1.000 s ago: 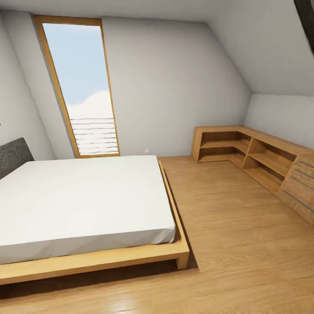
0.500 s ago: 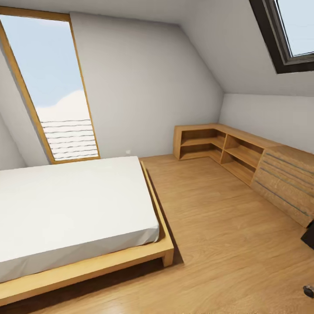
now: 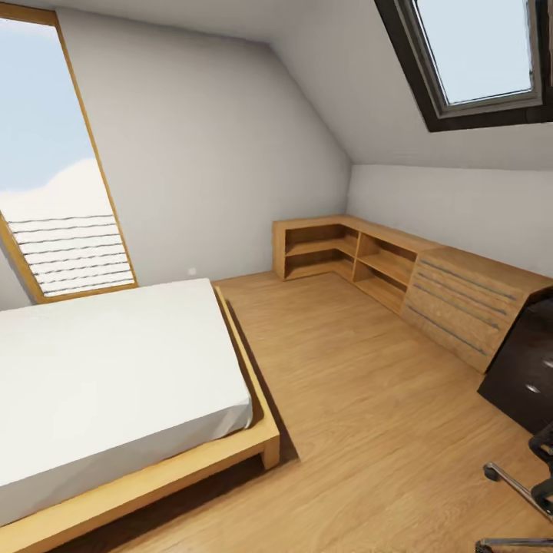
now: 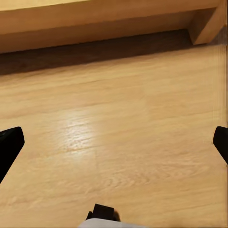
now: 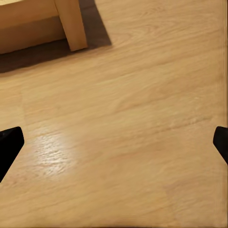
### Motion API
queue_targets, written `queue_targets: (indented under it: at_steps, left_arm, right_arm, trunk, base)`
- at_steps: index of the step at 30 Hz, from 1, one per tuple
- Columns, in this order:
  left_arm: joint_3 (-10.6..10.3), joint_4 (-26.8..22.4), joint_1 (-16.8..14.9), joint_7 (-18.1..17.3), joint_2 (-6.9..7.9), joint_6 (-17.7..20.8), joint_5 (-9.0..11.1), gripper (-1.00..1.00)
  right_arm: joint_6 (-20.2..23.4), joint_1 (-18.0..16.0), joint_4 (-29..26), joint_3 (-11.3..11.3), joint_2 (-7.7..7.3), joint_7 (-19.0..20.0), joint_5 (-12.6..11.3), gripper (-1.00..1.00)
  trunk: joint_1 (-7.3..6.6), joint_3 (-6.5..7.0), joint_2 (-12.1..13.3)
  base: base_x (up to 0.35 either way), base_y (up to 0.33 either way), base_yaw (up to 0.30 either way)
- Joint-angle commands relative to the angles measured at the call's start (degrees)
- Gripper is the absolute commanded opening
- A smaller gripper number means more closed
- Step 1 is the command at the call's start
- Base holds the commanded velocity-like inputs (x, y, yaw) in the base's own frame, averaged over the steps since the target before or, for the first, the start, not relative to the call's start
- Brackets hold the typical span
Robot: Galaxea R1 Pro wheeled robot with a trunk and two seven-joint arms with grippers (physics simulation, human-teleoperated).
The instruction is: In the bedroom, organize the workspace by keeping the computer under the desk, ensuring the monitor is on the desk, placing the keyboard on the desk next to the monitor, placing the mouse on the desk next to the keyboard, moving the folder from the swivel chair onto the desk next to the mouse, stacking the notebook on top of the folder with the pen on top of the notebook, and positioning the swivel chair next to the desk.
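The robot is in transit through the bedroom; no manipulation is under way.

**Head view.** A bed (image 3: 115, 369) with a white mattress on a light wooden frame occupies the 8 o'clock sector. A tall window (image 3: 46, 177) stands at 10 o'clock and a skylight (image 3: 476, 54) at 1 o'clock. A light wooden shelf unit (image 3: 346, 253) runs along the far wall and joins a light wooden drawer unit (image 3: 461, 303) at 3 o'clock. Directly past the drawer unit, at the 4 o'clock edge, a dark drawer front with round silver knobs shows: this is judged to be the end of the desk (image 3: 526, 380). At 5 o'clock, chrome legs and a black castor belong to the swivel chair (image 3: 522, 491), standing on the wooden floor (image 3: 369, 399) close to the desk.

**Grippers.** The left gripper (image 4: 114, 142) and the right gripper (image 5: 114, 142) both hang over bare floor with their fingertips spread wide and nothing between them. Each is empty.

**Step in hand: approach the workspace.**
1. Turn the base toward 4 o'clock until desk and chair are centred in the head view.
2. Keep both arms tucked and the fingers apart while moving.
3. Steer wide of the bed frame's corner post and the chair's star base.
4. Stop short of the chair so that its seat can be inspected before any reach.
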Motion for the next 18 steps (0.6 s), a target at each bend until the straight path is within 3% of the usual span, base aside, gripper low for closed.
queue_targets:
  at_steps: [1,18]
  left_arm:
    - [0.29,-0.05,0.01,-0.03,-0.04,-0.08,-0.09,1.00]
    - [0.28,-0.03,0.01,-0.03,-0.04,-0.05,-0.09,1.00]
  right_arm:
    - [-0.15,-0.05,0.04,-0.09,0.02,-0.03,0.28,1.00]
    - [-0.62,-0.05,-0.02,-0.09,-0.12,-0.04,0.33,1.00]
  trunk:
    - [0.00,-0.06,-0.04]
    - [0.00,-0.06,-0.04]
  base:
    - [0.000,0.000,-0.298]
    - [0.000,0.000,-0.300]
